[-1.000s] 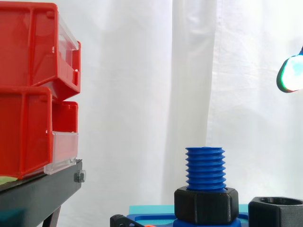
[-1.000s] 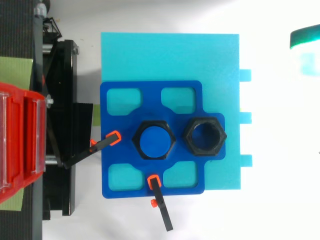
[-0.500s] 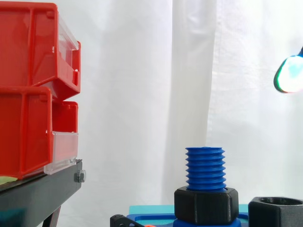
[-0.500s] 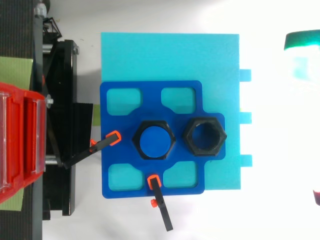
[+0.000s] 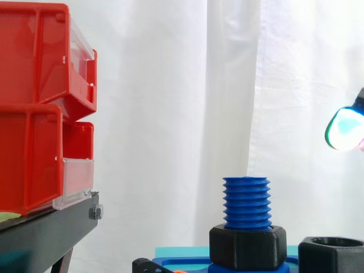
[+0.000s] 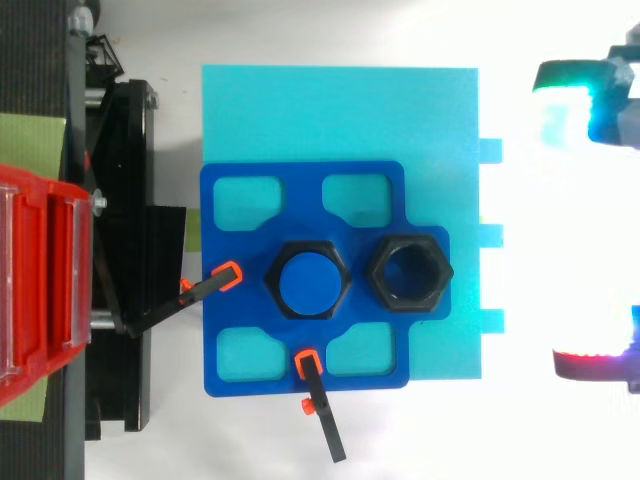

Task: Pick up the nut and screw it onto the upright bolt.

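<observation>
From the side, one glowing pad of my fingers (image 5: 344, 129) hangs at the 3 o'clock edge, higher than the bolt top and touching nothing. The blue bolt (image 5: 245, 199) stands upright with a black hexagonal collar (image 5: 247, 247) round its foot. The nut (image 5: 333, 256) sits low, just at 3 o'clock of the bolt. At 9 o'clock, red bins (image 5: 34, 114) are stacked on a black stand (image 5: 45, 233) before the white curtain (image 5: 170, 85).

From above, my fingers (image 6: 560, 100) are released. Two glowing pads sit far apart at about 2 and 4 o'clock of the view, with nothing between them. They are past the 3 o'clock edge of the cyan plate (image 6: 340, 110) and well apart from the nut. The nut (image 6: 410, 273) lies with its hole up on the dark blue fixture (image 6: 230, 340), just at 3 o'clock of the bolt (image 6: 306, 281). The fixture rests on the cyan plate. Orange-tipped clamps (image 6: 318, 400) grip its 9 and 6 o'clock edges.
</observation>
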Controlling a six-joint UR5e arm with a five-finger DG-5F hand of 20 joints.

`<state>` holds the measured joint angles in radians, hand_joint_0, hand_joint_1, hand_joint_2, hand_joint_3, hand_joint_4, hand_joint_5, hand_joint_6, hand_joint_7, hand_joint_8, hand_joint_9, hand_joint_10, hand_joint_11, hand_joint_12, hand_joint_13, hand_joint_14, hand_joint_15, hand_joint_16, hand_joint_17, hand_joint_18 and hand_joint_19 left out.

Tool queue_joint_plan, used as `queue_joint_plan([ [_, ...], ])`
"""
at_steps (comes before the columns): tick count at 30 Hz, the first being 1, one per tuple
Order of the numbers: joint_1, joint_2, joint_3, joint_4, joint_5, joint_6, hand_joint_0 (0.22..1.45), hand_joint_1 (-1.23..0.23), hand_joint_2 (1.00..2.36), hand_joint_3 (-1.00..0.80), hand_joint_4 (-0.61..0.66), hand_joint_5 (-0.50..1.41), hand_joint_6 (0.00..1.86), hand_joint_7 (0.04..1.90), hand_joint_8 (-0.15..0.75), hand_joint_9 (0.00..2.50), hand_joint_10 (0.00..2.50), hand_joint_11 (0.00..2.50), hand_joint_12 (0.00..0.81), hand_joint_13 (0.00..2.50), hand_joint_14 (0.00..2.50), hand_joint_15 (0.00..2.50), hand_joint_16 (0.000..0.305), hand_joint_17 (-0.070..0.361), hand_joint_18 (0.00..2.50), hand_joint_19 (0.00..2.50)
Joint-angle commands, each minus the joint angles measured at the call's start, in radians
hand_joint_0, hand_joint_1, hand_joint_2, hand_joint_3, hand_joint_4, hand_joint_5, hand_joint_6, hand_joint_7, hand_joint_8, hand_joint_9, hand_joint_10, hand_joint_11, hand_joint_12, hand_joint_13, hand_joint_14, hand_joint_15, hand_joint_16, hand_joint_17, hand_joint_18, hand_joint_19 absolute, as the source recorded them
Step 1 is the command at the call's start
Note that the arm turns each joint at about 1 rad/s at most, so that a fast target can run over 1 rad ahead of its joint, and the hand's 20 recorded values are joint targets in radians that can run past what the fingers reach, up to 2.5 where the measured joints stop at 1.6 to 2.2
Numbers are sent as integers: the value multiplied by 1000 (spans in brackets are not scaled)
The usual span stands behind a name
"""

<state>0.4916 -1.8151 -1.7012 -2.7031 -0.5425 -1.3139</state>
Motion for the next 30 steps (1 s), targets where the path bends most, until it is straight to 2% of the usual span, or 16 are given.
queue_joint_plan([
  [1, 5, -24, 2, 45, 13, -4, 396, -735, 1000, -500, 280, -241, 502, 752, 319, 324, 0, 0, 424, 216, 0, 0, 54, 121, 0, 0],
  [4, 8, -41, 0, 97, 16, -21, 396, -731, 1000, -500, 280, -241, 502, 753, 320, 326, 0, 0, 423, 216, 0, 0, 54, 121, 0, 0],
  [11, 18, -76, 2, 140, 33, -70, 397, -716, 1000, -500, 281, -239, 502, 753, 320, 326, 0, 0, 423, 217, 0, 0, 54, 121, 0, 0],
  [15, 24, -81, 0, 161, 53, -108, 402, -704, 1000, -500, 280, -239, 502, 752, 318, 326, 0, 0, 421, 213, 0, 0, 53, 120, 0, 0],
  [17, 27, -86, 2, 206, 75, -153, 402, -702, 1000, -500, 281, -239, 502, 756, 319, 325, 0, 0, 422, 212, 0, 0, 53, 120, 0, 0],
  [19, 28, -92, 2, 213, 79, -159, 405, -693, 1000, -500, 281, -239, 502, 755, 317, 324, 0, 0, 421, 211, 0, 0, 53, 119, 0, 0],
  [24, 38, -115, 2, 261, 121, -177, 416, -671, 1000, -500, 278, -239, 502, 756, 315, 322, 0, 0, 417, 207, 0, 0, 52, 118, 0, 0],
  [30, 44, -139, 2, 287, 130, -194, 417, -661, 1000, -500, 278, -239, 502, 751, 316, 323, 0, 0, 418, 209, 0, 0, 52, 117, 0, 0],
])
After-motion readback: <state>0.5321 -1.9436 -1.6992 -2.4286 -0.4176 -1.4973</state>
